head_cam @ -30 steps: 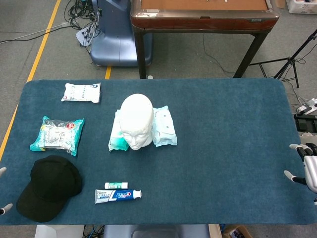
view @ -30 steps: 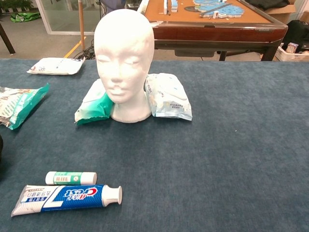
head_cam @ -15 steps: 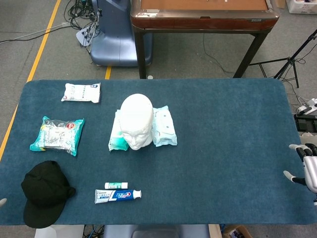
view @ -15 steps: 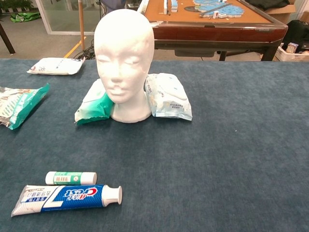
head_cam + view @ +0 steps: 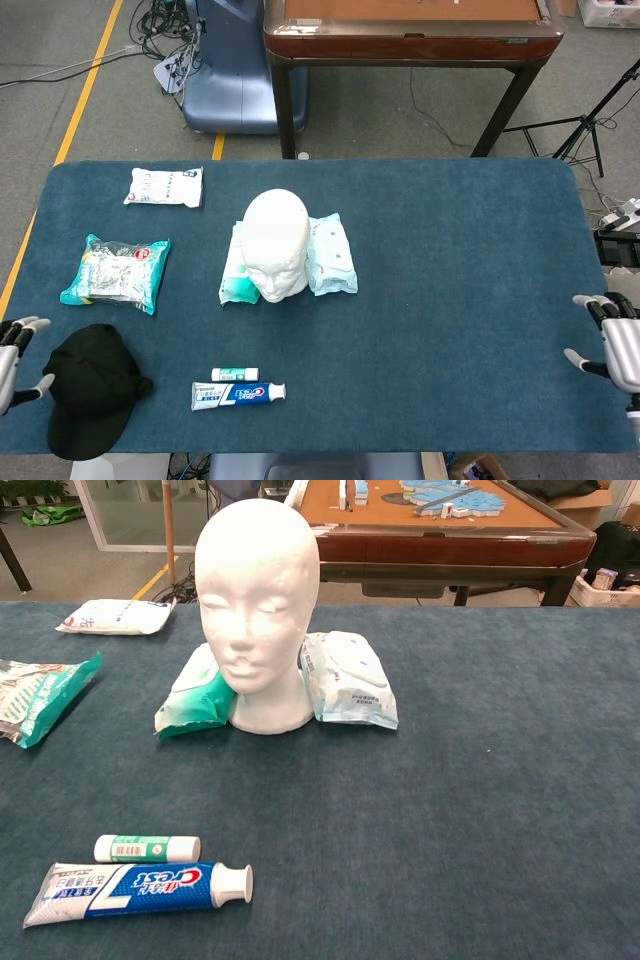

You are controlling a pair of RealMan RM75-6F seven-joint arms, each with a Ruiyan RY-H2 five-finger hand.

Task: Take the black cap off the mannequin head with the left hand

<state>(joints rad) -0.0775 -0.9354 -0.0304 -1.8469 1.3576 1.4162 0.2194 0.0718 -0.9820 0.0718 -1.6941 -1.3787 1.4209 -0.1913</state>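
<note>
The black cap (image 5: 92, 388) lies on the blue table at the front left corner, partly over the front edge. The white mannequin head (image 5: 277, 243) (image 5: 258, 600) stands bare and upright near the table's middle. My left hand (image 5: 12, 348) shows at the left frame edge, just left of the cap, fingers spread and holding nothing. At the right table edge my right hand (image 5: 612, 345) hovers with fingers apart, empty. Neither hand appears in the chest view.
Two wipe packs (image 5: 330, 255) (image 5: 347, 679) flank the mannequin's base. A toothpaste tube (image 5: 238, 393) (image 5: 135, 891) and a small tube (image 5: 234, 374) (image 5: 146, 848) lie in front. A snack bag (image 5: 116, 270) and a white pack (image 5: 165, 185) sit at the left. A wooden table (image 5: 410, 40) stands beyond.
The cap shifted toward the front left corner and bunched up smaller. My left hand moved further into view beside it with fingers spread. The right hand moved slightly.
</note>
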